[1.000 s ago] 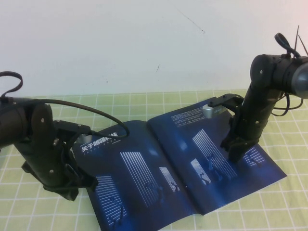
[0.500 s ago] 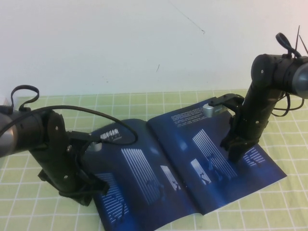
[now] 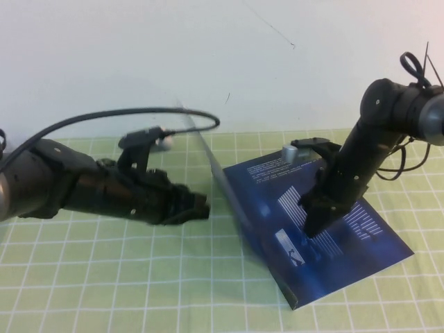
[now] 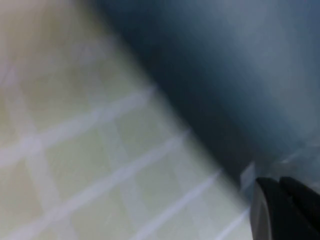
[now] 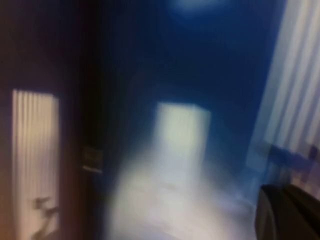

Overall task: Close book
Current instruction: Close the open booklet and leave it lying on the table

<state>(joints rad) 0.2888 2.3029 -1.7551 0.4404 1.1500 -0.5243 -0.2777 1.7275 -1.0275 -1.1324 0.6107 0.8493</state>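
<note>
The dark blue book's right half (image 3: 347, 243) lies flat on the green checked mat. Its left page (image 3: 220, 182) stands almost upright at the spine, blurred in mid-swing. My left gripper (image 3: 200, 208) reaches in low from the left, its tip just behind that raised page, fingers together. In the left wrist view the left gripper (image 4: 287, 210) is close against the dark page (image 4: 225, 75). My right gripper (image 3: 312, 225) points down onto the right page, fingers together. The right wrist view has the right gripper (image 5: 290, 212) just over the printed page (image 5: 185, 130).
The green grid mat (image 3: 139, 277) covers the table up to a white wall behind. A black cable (image 3: 139, 114) arcs over the left arm. The mat where the left page lay is now bare.
My left arm has swept rightward and stretched out low, lifting the left page off the mat to near vertical. The right gripper has shifted slightly left and down on the right page.
</note>
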